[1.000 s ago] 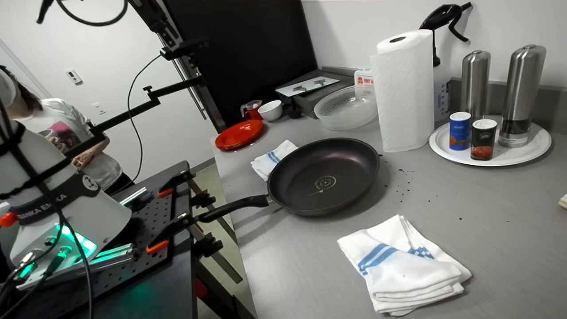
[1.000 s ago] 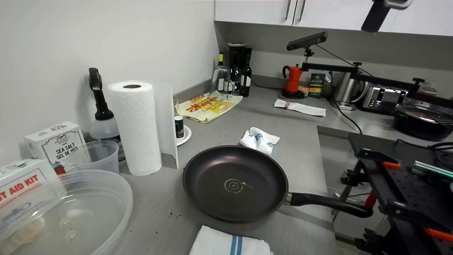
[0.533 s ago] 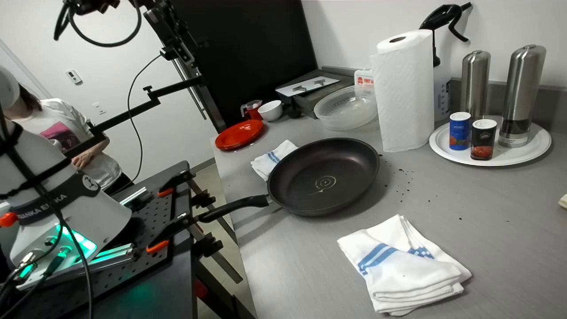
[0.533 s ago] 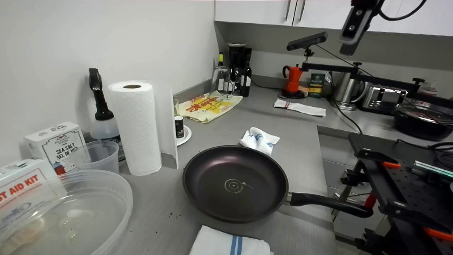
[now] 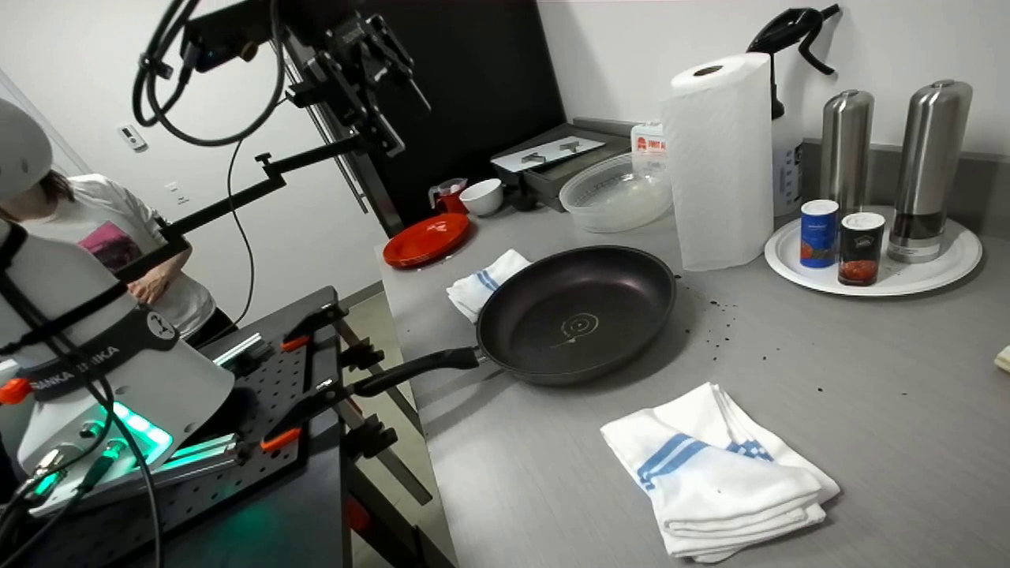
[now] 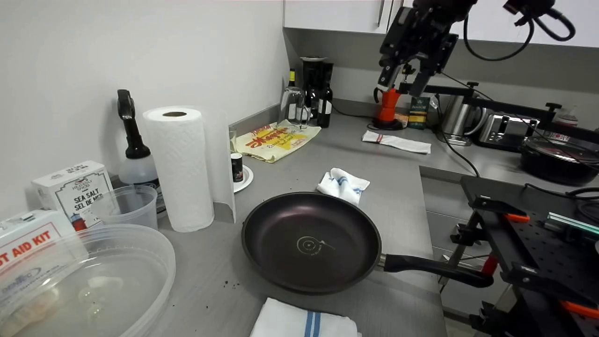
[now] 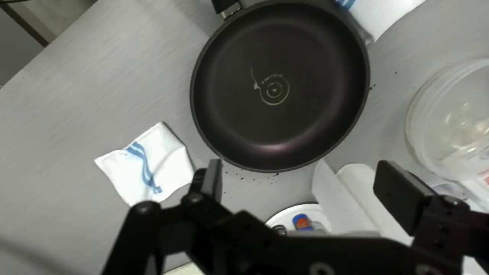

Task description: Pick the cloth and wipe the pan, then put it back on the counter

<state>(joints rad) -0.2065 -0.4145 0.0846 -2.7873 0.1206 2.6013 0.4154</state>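
A folded white cloth with blue stripes lies on the grey counter; it also shows in the wrist view. A second blue-striped white cloth lies on the pan's opposite side, partly hidden by the pan in an exterior view. The dark frying pan sits between them, empty, its black handle past the counter edge. My gripper is open and holds nothing. It hangs high above the counter in both exterior views, apart from the cloths and pan.
A paper towel roll, a white plate with shakers and steel mills, and a see-through tub stand along the wall side. Black crumbs dot the counter by the pan. A camera bar crosses beside the arm.
My gripper has come down into view, moving rightward in an exterior view and leftward in the opposite one, over the counter. The pan and both cloths have not moved.
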